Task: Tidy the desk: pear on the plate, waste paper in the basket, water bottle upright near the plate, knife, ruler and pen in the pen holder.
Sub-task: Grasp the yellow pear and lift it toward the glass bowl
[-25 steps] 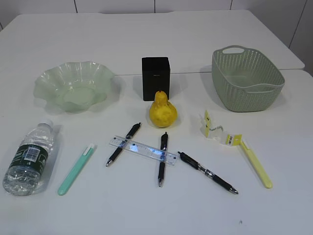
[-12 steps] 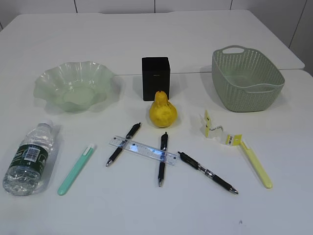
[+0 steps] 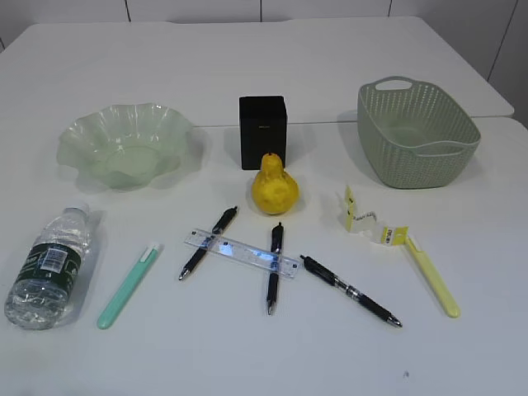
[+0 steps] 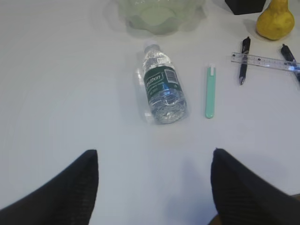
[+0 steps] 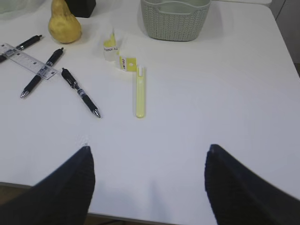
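- Left hand (image 4: 152, 187) hangs wide open and empty; the bottle (image 4: 161, 90) lies flat ahead, cap pointing away toward the plate (image 4: 159, 14).
- Right hand (image 5: 147, 185) is also open, empty, farther off.

A white counter (image 3: 412, 355) with a seam across it carries a green ruffled plate (image 3: 124, 144), black pen holder (image 3: 262, 132), lattice basket (image 3: 417, 132), pear (image 3: 275, 186), a water bottle (image 3: 51, 266) lying flat, three black pens (image 3: 273, 267), two under a clear ruler (image 3: 241, 252), crumpled paper (image 3: 363, 220), and green (image 3: 128, 285) and yellow (image 3: 431, 276) knives.
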`<state>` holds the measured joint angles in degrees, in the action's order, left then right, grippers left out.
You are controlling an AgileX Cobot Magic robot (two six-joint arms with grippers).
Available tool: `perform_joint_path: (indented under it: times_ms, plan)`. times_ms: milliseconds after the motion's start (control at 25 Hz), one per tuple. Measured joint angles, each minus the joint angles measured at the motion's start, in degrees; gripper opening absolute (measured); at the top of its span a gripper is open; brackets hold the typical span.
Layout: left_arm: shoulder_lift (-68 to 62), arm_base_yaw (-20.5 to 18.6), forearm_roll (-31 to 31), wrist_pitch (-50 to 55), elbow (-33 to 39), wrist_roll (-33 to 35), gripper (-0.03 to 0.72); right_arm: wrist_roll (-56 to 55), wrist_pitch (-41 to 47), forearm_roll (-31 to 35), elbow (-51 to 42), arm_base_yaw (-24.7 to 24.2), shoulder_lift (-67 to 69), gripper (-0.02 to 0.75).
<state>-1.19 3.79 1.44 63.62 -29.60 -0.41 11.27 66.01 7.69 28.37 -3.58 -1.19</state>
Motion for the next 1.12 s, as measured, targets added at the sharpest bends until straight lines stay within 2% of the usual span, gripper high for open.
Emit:
perform_joint_path:
  times_ms: [280, 400, 560, 720, 880, 1120]
  plan:
    - [-9.7, 0.0, 0.3, -0.7, -8.9, 1.0, 0.527, 0.0, 2.1, 0.6, 1.2, 0.0, 0.5, 0.568]
    - [-15.9, 0.0, 0.4, -2.2, -13.1, 3.9, 0.527, -1.0, 4.7, 0.6, 3.0, 0.0, 5.7, 0.569]
    - [-24.7, 0.0, -0.4, -8.9, -14.5, 8.9, 0.527, -3.1, 6.4, 0.6, 7.2, 0.0, 17.0, 0.569]
    - [-34.1, 0.0, 5.2, -11.8, -16.4, 9.7, 0.527, -3.8, 6.5, 0.3, 12.8, 0.5, 28.8, 0.568]
    - [-44.0, 0.0, 11.4, -10.9, -21.8, 12.4, 0.520, -3.9, 6.5, 0.0, 19.6, 1.4, 42.0, 0.568]
    - [-58.3, 0.0, 19.9, -5.1, -35.7, 16.3, 0.474, -3.0, 5.9, 0.2, 31.1, 1.7, 62.9, 0.568]
